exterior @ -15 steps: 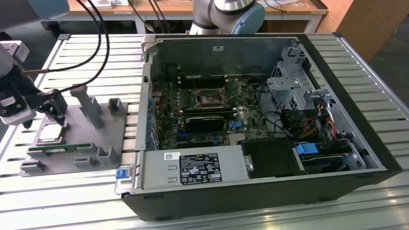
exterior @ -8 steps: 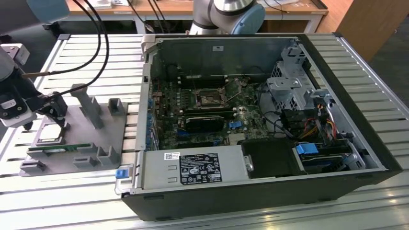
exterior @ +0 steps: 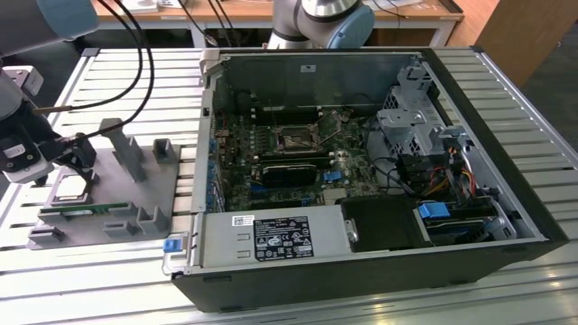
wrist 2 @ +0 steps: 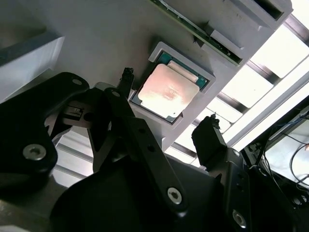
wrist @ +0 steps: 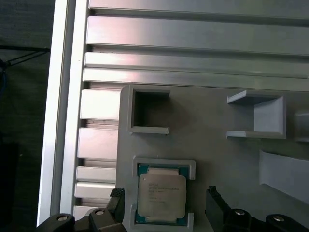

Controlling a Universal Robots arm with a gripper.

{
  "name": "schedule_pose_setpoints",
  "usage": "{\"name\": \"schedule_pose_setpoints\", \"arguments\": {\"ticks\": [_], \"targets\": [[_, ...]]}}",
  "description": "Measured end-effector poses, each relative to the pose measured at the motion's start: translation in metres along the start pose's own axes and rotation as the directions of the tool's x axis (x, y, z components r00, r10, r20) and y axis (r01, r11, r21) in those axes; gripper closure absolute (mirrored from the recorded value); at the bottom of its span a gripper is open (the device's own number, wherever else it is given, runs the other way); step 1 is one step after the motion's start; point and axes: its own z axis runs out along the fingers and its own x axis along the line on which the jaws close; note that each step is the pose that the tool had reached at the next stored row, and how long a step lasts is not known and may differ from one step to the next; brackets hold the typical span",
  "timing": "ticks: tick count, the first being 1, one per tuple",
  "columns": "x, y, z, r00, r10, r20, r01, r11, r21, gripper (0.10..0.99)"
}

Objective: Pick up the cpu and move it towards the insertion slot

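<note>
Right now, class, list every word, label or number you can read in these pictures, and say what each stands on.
Nothing can be quoted; every print is too small to read.
cpu: faint lines of print on its metal top, unreadable.
power supply label: dark panel with pale print and marks, unreadable.
small white sticker, just above that label: unreadable.
back-wall sticker, inside the computer case: unreadable.

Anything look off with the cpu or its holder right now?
Nothing stands out. The cpu lies flat and square in its recess on the grey holder, with no visible damage. The hand is open, one finger on each side of the cpu, not touching it.
</note>
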Motion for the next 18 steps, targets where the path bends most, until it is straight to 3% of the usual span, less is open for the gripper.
{"name": "schedule_pose_setpoints", "arguments": {"ticks": [3,7,18], "targets": [[0.0000,-0.0003,0.0044,1.0000,0.000,-0.0001,0.000,1.0000,0.001,0.322],[0.0000,-0.0006,0.0097,1.0000,0.000,-0.0005,0.000,0.9999,0.012,0.322],[0.0000,-0.0011,0.0170,1.0000,0.000,-0.0005,0.000,1.0000,0.010,0.322]]}}
